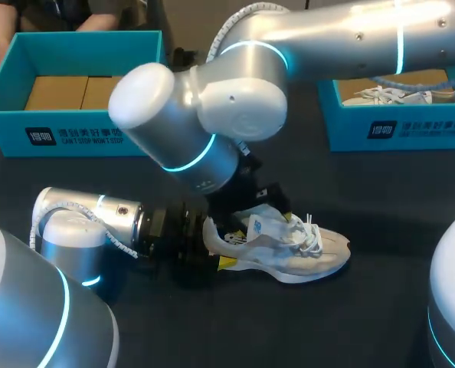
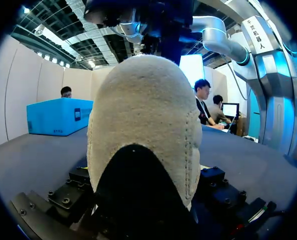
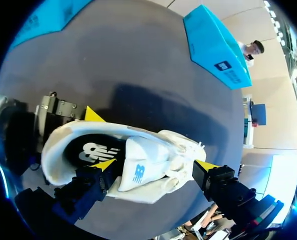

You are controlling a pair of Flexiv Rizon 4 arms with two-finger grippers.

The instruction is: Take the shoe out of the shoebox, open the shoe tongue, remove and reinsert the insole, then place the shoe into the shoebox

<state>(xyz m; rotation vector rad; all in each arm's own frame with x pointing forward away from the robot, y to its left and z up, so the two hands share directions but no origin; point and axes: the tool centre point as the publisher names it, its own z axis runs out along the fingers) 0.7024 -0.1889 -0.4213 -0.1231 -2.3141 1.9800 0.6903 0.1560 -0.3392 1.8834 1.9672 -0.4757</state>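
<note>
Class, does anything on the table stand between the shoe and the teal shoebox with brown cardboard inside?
Nothing visible lies on the table between the shoe and that shoebox; the right arm hangs over that stretch.

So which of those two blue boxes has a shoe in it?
The box at the right: a white shoe lies inside it. The left box holds only brown cardboard.
</note>
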